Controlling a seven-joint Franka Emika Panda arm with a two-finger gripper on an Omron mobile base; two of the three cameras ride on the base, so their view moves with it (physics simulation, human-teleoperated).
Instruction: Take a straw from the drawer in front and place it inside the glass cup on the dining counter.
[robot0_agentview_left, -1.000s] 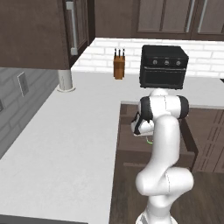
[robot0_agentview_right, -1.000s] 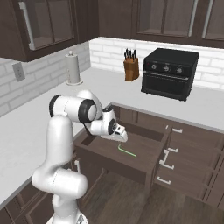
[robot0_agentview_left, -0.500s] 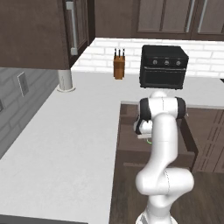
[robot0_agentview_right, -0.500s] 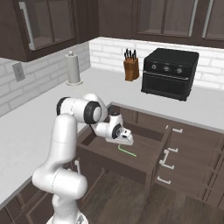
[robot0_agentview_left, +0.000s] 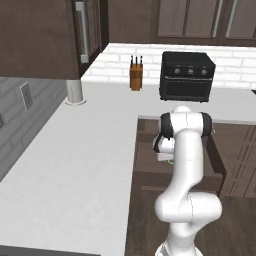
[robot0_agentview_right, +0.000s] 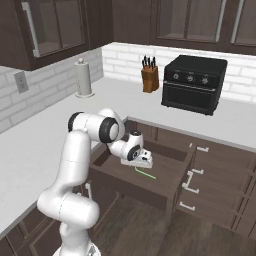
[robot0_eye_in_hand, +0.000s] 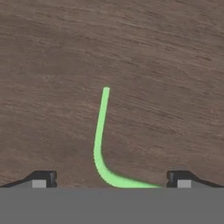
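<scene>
The thin green straw lies flat on the dark wood floor of the open drawer. Its bent end curves down between my two fingertips, which stand wide apart on either side of it. My gripper is open and holds nothing. From the right base view the gripper hangs low inside the drawer, just above the straw. In the left base view my arm covers most of the drawer, and a sliver of green shows at the hand. The glass cup and the dining counter are out of view.
A black toaster oven, a knife block and a paper towel roll stand on the light grey counter against the brick wall. Shut drawers with white handles sit to the right of the open one.
The hand has dropped lower into the drawer and closer to the straw. The jaws stayed wide open. The straw has not moved.
</scene>
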